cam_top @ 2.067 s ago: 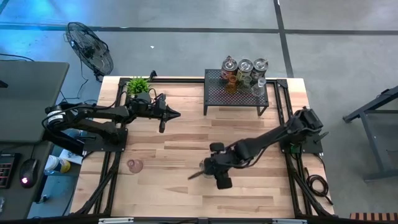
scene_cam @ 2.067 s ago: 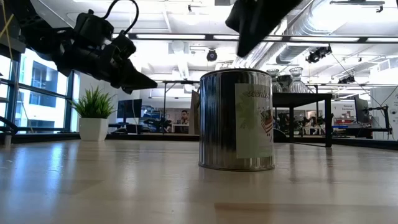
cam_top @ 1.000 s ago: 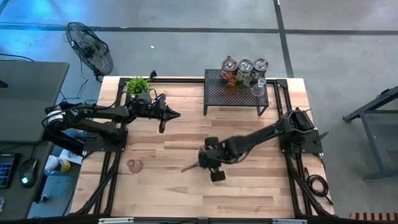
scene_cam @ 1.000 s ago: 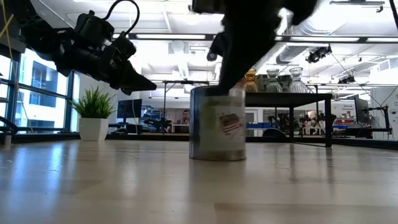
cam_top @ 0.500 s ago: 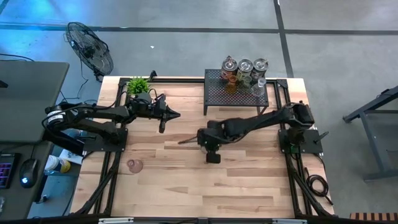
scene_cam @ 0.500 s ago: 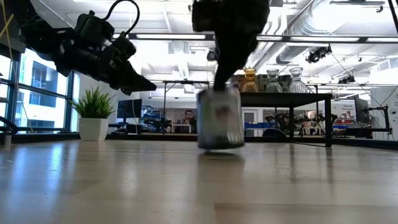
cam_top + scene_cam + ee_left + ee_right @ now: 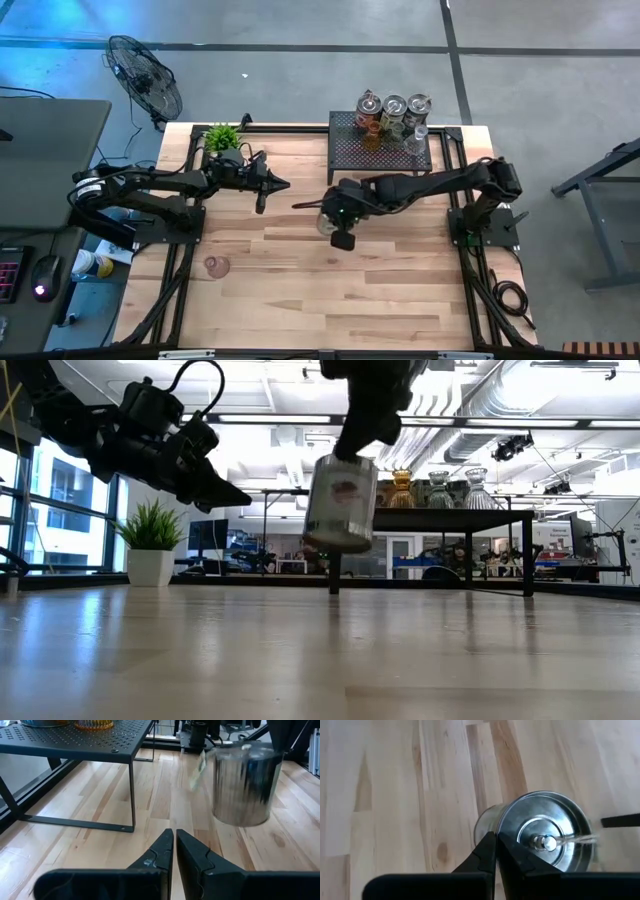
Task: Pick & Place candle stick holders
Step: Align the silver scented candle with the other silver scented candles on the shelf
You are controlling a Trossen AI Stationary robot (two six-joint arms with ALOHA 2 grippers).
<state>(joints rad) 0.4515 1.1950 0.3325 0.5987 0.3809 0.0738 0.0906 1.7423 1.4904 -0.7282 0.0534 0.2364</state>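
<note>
Shiny silver metal cylinder holder [image 7: 341,502] hanging tilted above the table, right gripper [image 7: 496,851] pinching its rim, wick visible from its wrist, left gripper [image 7: 174,851] fingers pressed together near the plant.

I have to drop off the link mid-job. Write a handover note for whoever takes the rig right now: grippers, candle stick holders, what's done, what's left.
Right gripper: fingers shut on the rim of the silvery holder, which is lifted clear of the table and tilted, in front of the black mesh rack.
Left gripper: fingers shut, empty, hovering beside the potted plant.
Done: a row of holders stands along the rack's rear edge.
Left: set down the carried holder, presumably on the rack, then fetch the pink holder from the table's left side.
</note>
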